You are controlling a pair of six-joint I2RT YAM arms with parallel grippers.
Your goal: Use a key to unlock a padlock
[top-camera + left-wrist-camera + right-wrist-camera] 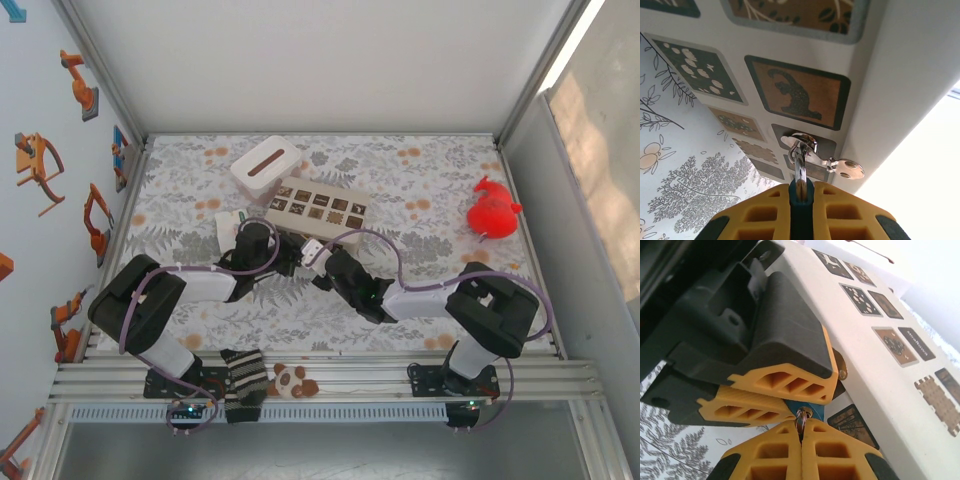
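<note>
At the table's centre the 2 grippers meet tip to tip, with the beige box just beside them at 12 o'clock. The left gripper is narrow, clamped on a blue padlock with a silver shackle running out to the box's metal latch; 1 plate of the latch sits at 4 o'clock of the shackle. The right gripper is pinched onto a small metal loop. The box's latch plate shows as a brass sliver at 2 o'clock of that loop, behind the left gripper's upper finger.
</note>
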